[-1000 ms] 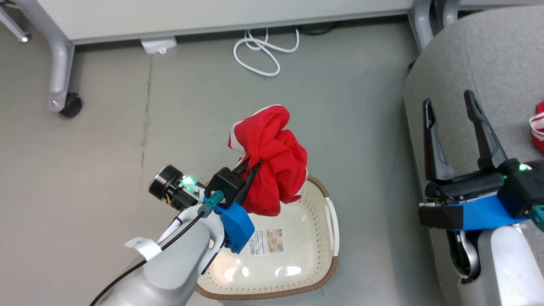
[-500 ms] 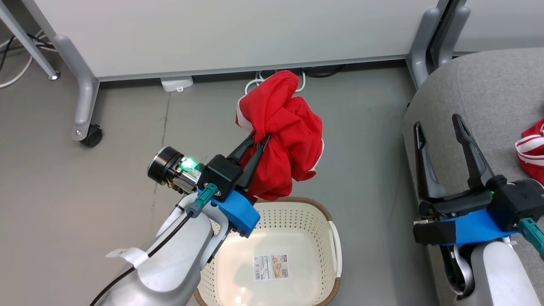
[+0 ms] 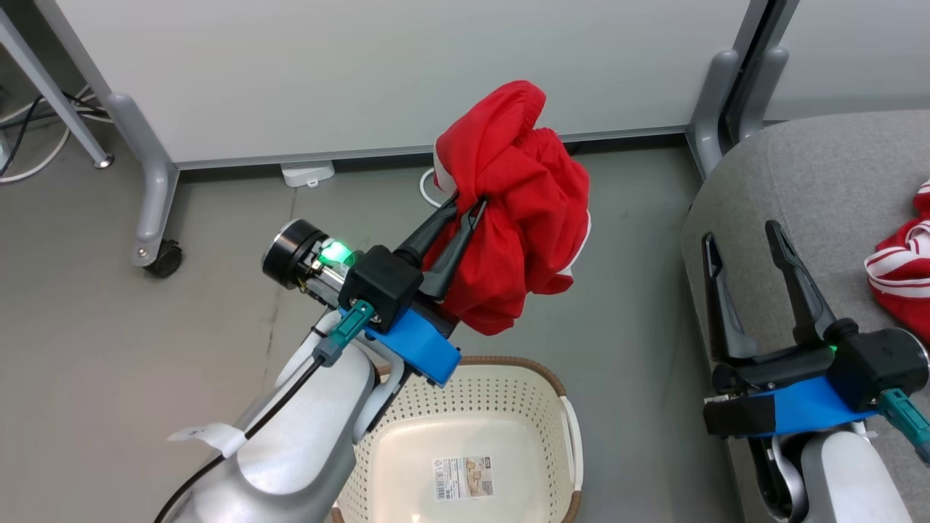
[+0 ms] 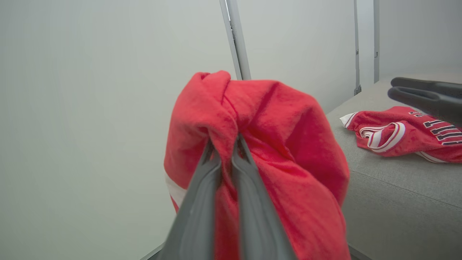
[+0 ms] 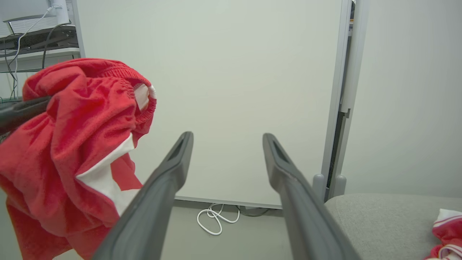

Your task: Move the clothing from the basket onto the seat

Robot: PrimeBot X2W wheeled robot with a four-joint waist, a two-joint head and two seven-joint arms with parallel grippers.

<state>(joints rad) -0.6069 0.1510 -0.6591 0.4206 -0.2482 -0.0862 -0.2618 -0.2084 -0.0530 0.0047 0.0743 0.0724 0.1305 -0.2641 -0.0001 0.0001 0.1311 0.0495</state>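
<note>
Hanging limp from the robot's left pincer (image 3: 465,209), a pair of red shorts (image 3: 527,218) is held in the air, clear of the cream laundry basket (image 3: 572,443) and beyond its far rim. The basket's perforated tub shows nothing but a label sticker (image 3: 463,476) on its bottom. The two dark fingers are closed tight on a gathered fold near the middle of the cloth, and the bundle drapes over and around their tips.

The garment looks light and soft, bunching and sagging under its own weight. It should take no harm from a firm pinch, though loose ends could trail or snag on the basket's braided rim. The ruched elastic waistband at the top of the bundle seems the sturdiest place to take hold; a thick pinch of several layers, like this one, likely serves as well. White bands run along the red at side and hem.

To the right, the right pincer (image 3: 740,232) hangs with jaws wide apart and nothing between them, over the near edge of the grey woven sofa seat (image 3: 799,167). Farther along that seat lies a crumpled red jersey (image 3: 901,272) with white-striped trim and black lettering. Behind stands a pale wheeled partition panel (image 3: 378,65), with a white cable (image 3: 429,185) coiled on the floor at its foot.
</note>
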